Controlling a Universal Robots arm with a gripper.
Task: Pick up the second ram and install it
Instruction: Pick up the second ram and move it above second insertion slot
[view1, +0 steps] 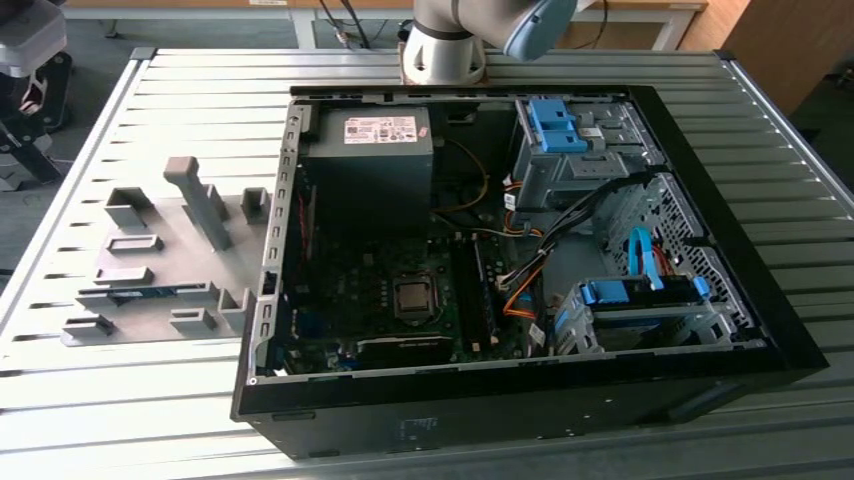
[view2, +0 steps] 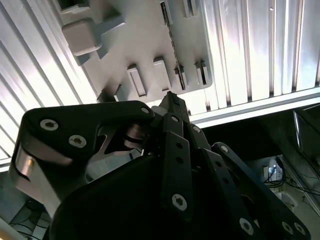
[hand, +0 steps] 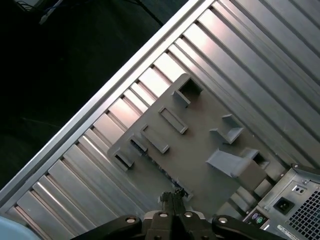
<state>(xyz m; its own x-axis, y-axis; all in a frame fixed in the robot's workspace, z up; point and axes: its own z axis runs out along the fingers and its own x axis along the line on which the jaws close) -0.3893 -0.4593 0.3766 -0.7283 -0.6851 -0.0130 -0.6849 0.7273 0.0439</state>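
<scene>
The second ram (view1: 147, 292) is a thin green-blue stick standing on edge in a slot of the grey fixture plate (view1: 147, 225), at the exterior view's left of the open computer case (view1: 534, 250). In the first wrist view the ram (hand: 160, 170) runs as a thin dark line across the plate, just ahead of my gripper (hand: 172, 196). In the second wrist view the ram (view2: 170, 35) shows edge-on beyond the gripper (view2: 172, 100). The gripper hangs well above the plate, fingers together, holding nothing.
Grey upright blocks (view1: 200, 200) rise from the fixture plate. Inside the case lie the motherboard (view1: 387, 290), a power supply (view1: 374, 150), blue drive brackets (view1: 641, 295) and loose cables (view1: 521, 290). The arm's base (view1: 443, 45) stands behind the case. The slatted table's edge (hand: 100, 95) runs nearby.
</scene>
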